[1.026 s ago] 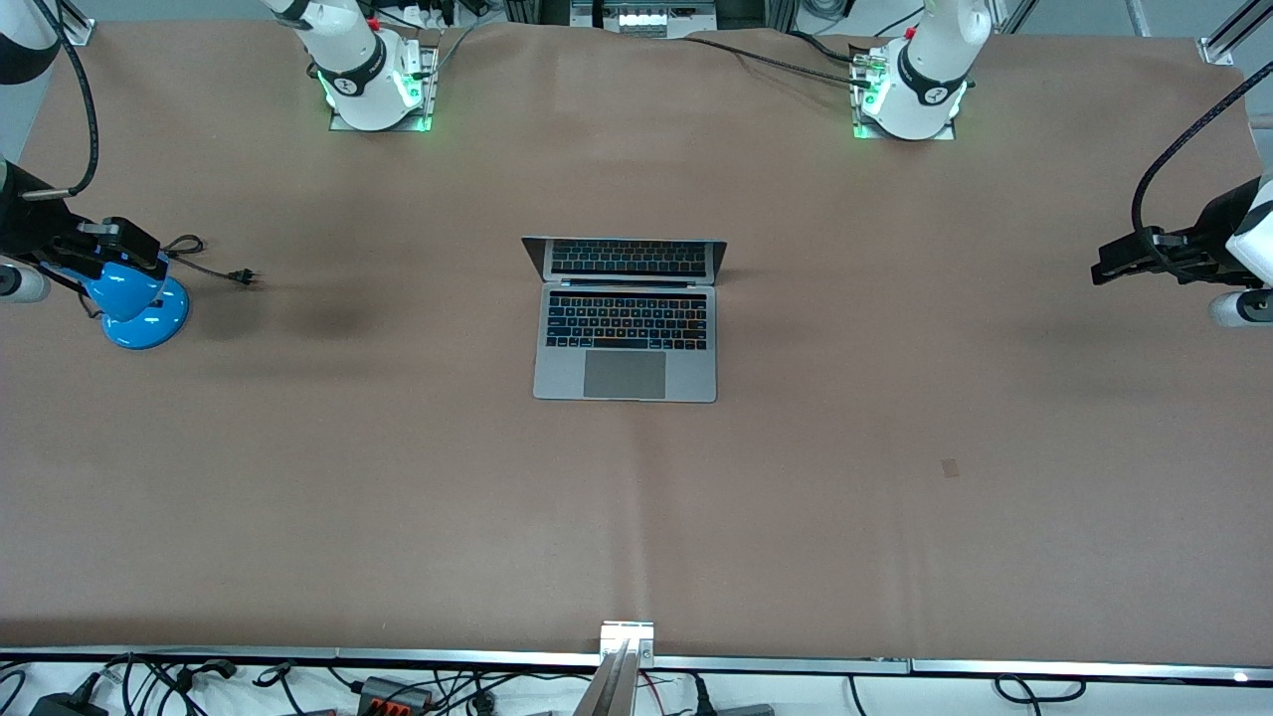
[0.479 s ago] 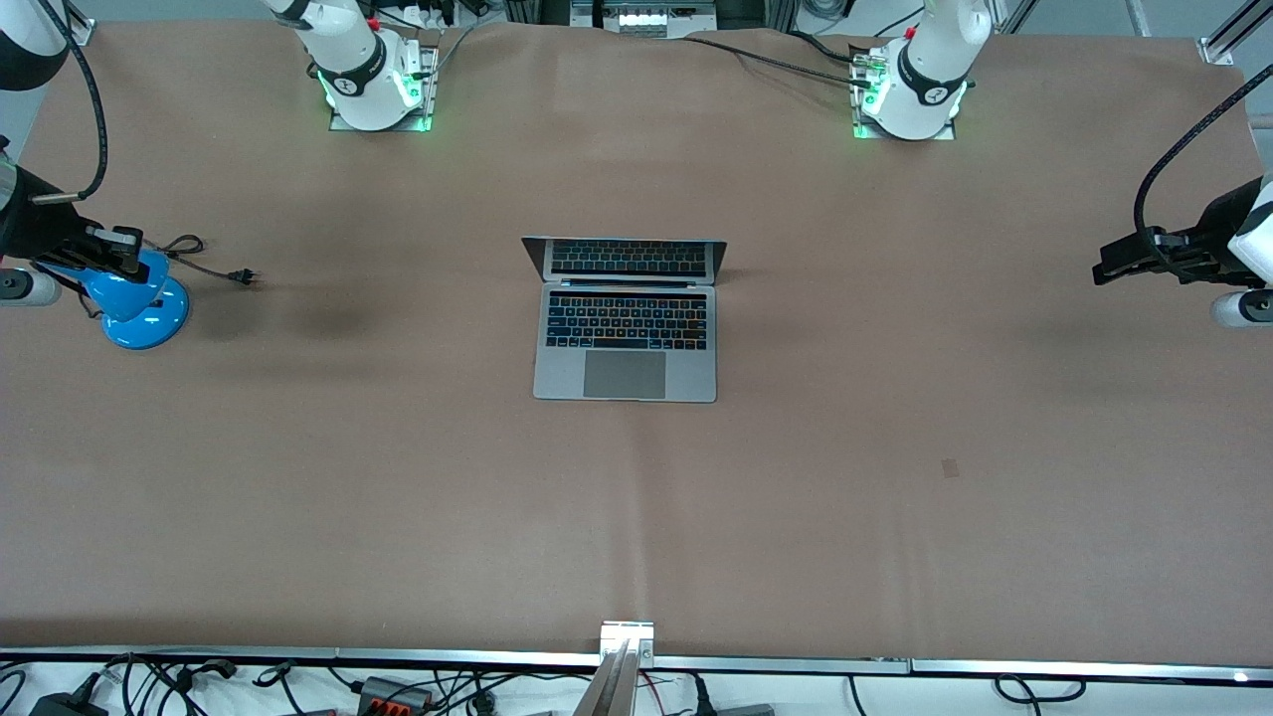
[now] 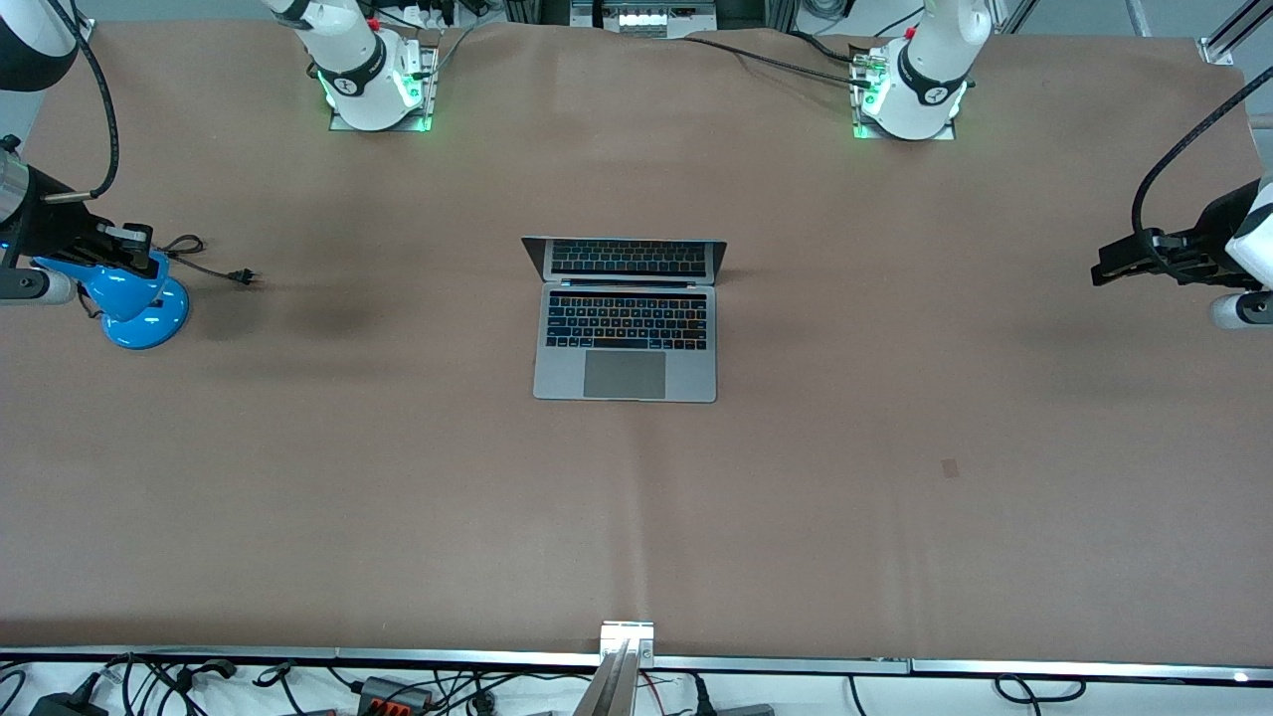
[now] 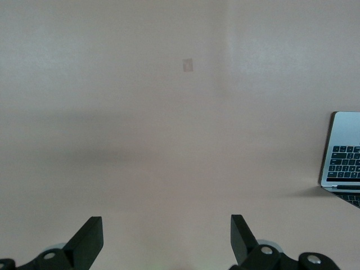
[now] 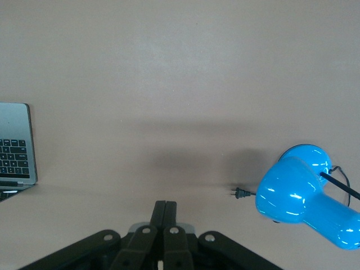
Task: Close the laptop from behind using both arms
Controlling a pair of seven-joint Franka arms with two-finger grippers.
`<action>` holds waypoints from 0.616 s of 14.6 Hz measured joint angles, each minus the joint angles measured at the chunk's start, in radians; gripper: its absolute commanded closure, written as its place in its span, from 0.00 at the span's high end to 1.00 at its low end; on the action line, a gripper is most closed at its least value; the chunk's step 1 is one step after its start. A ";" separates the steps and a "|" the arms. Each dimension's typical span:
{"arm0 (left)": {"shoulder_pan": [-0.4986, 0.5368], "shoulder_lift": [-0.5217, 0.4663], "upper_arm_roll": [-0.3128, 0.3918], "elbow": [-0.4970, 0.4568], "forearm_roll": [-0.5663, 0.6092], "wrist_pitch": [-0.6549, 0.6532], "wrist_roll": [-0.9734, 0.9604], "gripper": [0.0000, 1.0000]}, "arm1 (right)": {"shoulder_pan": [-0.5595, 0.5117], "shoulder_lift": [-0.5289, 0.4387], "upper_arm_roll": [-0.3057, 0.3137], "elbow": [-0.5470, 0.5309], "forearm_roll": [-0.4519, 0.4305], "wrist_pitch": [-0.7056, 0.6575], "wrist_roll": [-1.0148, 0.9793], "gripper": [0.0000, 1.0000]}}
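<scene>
The silver-grey laptop (image 3: 625, 328) lies open at the middle of the table, its screen upright toward the arms' bases. Its corner shows in the left wrist view (image 4: 344, 163) and in the right wrist view (image 5: 14, 146). My left gripper (image 3: 1102, 270) hangs over the table at the left arm's end, well away from the laptop; it is open and empty (image 4: 164, 236). My right gripper (image 3: 134, 244) is over a blue lamp at the right arm's end, shut and empty (image 5: 165, 211).
The blue lamp (image 3: 139, 303) stands at the right arm's end of the table, also in the right wrist view (image 5: 306, 194). Its black cord ends in a plug (image 3: 244, 277) on the brown cloth. A small dark patch (image 3: 950, 467) marks the cloth.
The right gripper has shifted a little over the blue lamp. The left gripper and the laptop have not visibly moved.
</scene>
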 measured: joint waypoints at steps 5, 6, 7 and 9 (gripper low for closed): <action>0.005 0.016 0.000 0.000 0.000 -0.007 0.002 0.36 | 0.002 0.001 0.000 0.000 0.001 -0.003 0.000 0.00; 0.004 0.016 0.000 0.001 0.000 -0.007 0.002 0.30 | 0.004 0.001 0.000 -0.002 0.005 -0.006 0.000 0.00; 0.004 0.016 0.000 0.001 0.000 -0.007 0.002 0.24 | 0.006 0.003 0.001 -0.003 0.013 -0.012 0.000 0.00; 0.004 0.016 0.000 0.002 0.000 -0.008 0.002 0.13 | 0.008 0.010 0.001 -0.010 0.040 -0.034 0.000 0.00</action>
